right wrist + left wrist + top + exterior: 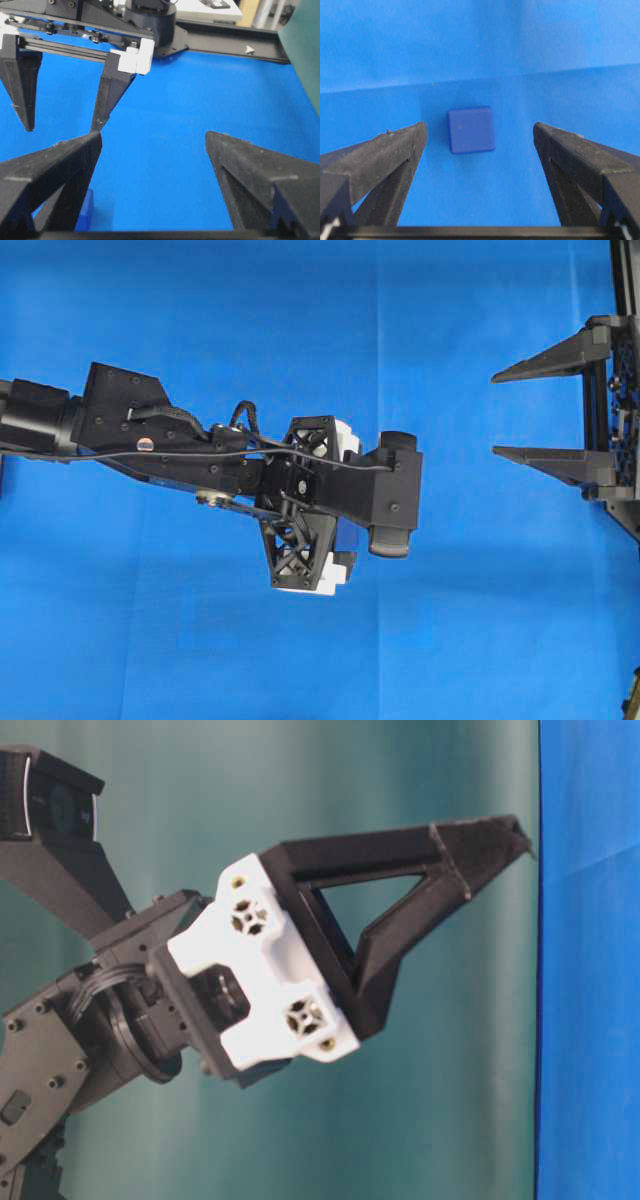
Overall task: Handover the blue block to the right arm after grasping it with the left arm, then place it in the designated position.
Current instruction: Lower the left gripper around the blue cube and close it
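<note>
Blue cloth [560, 40] under everything. Blue block [471, 129] sits flat between left gripper [480, 135] fingertips, untouched, jaws wide apart. Right gripper [500, 412] also spread, holding nothing.

Bright even light; soft shadows; wrist views' foreground blurred.

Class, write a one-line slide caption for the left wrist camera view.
Left gripper open above the blue cloth, the blue block lying between its fingers, not yet grasped.
</note>
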Motion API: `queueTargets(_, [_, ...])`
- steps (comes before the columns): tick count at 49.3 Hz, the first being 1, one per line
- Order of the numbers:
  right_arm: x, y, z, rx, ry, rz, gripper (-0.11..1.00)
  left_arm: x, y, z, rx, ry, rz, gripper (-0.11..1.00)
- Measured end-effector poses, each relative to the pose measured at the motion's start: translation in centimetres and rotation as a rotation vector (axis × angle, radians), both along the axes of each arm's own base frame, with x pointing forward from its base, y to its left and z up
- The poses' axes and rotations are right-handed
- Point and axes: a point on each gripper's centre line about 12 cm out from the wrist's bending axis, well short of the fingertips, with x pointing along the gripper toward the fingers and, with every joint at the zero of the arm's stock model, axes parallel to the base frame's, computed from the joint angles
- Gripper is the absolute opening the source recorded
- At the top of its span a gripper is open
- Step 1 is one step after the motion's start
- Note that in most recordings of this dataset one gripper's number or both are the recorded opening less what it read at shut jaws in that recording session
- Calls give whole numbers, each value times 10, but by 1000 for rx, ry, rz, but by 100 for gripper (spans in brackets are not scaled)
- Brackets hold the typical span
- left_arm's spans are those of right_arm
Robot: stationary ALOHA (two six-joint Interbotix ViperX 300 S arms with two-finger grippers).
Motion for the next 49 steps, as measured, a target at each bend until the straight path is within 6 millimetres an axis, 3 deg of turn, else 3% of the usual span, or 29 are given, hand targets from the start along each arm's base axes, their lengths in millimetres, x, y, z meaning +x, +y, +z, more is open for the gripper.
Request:
queueTargets(27, [1,0,0,0,3,0,96,1,0,-4,-4,-13,2,91])
queueTargets(49, [3,0,-3,-1,14,2,96,1,0,-79,-6,55,16,92])
